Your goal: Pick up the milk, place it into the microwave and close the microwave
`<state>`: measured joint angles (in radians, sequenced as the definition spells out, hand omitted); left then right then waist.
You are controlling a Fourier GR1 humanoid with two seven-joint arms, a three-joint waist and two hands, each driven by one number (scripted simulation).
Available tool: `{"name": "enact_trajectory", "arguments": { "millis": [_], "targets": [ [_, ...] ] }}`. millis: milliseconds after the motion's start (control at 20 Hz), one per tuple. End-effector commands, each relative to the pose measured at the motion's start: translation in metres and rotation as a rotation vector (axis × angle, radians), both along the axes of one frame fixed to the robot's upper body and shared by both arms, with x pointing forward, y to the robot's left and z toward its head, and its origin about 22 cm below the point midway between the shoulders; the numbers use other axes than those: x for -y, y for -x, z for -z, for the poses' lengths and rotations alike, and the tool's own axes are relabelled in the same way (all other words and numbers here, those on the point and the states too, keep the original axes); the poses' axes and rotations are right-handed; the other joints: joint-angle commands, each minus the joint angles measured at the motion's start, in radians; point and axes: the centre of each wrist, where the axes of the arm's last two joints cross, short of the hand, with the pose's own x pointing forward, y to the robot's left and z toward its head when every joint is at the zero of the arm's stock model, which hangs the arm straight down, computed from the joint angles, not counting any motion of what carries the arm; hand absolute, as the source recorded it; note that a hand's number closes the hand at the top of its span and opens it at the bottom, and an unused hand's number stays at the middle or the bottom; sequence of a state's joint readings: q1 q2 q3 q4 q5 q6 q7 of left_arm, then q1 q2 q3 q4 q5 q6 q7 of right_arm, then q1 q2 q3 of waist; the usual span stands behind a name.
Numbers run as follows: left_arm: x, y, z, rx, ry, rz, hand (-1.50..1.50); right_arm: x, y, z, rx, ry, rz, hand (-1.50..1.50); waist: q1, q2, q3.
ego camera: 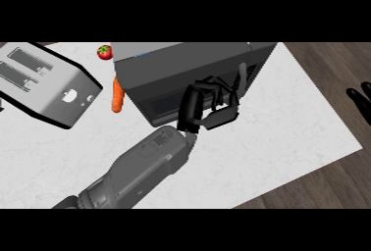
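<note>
1. My left hand is at the front face of the microwave, fingers curled. No milk shows between them or anywhere else in the head view.
2. Milk location: can't see it. Judging by the hand's place at the microwave front, it's likely already inside, but that's a guess. Its long axis and facing can't be told.
3. Microwave: long axis runs across the counter from its left end near the carrot to its right end near the counter's far right corner. Dark front faces me.
4. Door state is unclear; the hand covers the front's right part.
5. Step in hand, as I judge it: closing the door. To do it well, keep the fingers on the door panel only, push straight toward the microwave body, don't hook the edge, and don't shove the whole box.
6. My right hand rests well right of the microwave at the view's edge, fingers up and relaxed, holding nothing.
7. Toaster and tomato sit left of the microwave, out of the way.
</note>
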<state>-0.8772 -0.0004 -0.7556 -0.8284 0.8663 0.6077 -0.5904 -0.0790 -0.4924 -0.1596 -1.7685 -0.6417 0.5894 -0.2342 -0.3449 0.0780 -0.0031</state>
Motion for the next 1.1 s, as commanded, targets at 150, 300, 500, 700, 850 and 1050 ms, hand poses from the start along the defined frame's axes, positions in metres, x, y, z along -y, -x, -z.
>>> {"name": "enact_trajectory", "arguments": {
  "millis": [150,300,500,700,850,1050],
  "targets": [
    [-0.006,-0.019,-0.006,-0.005,0.011,-0.052,1.50,0.003,0.000,-0.011,0.017,0.004,-0.013,-1.50,-0.015,0.015,-0.002],
    [-0.005,-0.020,-0.009,0.007,0.016,-0.047,1.50,0.006,-0.002,-0.014,0.007,-0.001,-0.002,-1.50,-0.006,0.019,-0.001],
    [-0.005,-0.019,-0.005,0.012,0.016,-0.054,1.50,0.009,0.000,-0.019,0.001,0.022,-0.011,-1.50,-0.018,0.019,-0.001],
    [-0.005,-0.020,-0.006,0.024,0.015,-0.057,1.50,0.009,-0.001,-0.022,0.006,-0.002,-0.002,-1.50,-0.019,0.019,0.000],
    [-0.004,-0.021,-0.007,0.034,0.020,-0.060,1.50,0.013,-0.001,-0.024,-0.003,0.007,-0.013,-1.50,-0.021,0.021,0.001],
    [-0.003,-0.019,-0.004,0.030,0.020,-0.053,1.50,0.007,-0.002,-0.031,0.015,0.013,-0.077,-1.50,-0.016,0.017,0.001]
  ]
}}
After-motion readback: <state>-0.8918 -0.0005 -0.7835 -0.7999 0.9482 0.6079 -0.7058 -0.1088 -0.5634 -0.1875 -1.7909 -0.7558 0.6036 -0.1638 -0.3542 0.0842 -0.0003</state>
